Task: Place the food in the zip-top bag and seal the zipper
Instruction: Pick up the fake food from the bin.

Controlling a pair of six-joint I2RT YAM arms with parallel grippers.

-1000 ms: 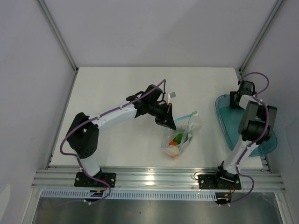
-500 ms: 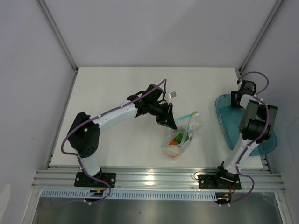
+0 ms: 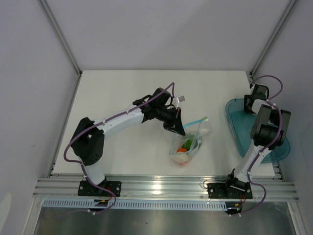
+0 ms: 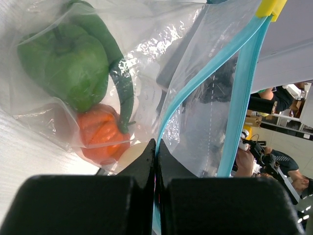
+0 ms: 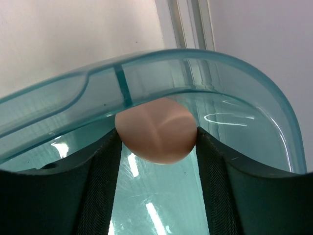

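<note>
The clear zip-top bag lies at mid-table, its mouth toward the far right. Inside it show the green pepper, the orange-red round food and part of a pale egg. My left gripper is shut on the bag's teal-blue zipper at its near end, as the left wrist view shows. My right gripper is over the far end of the teal tray. In the right wrist view its fingers press both sides of the second pale egg, next to the tray's wall.
The translucent teal tray's rim curves just beyond the egg. A yellow slider tab sits at the zipper's far end. Metal frame posts stand at the table's back corners and an aluminium rail runs along the near edge.
My right wrist has shifted slightly toward the far end of the tray. The left arm and the bag have barely moved.
</note>
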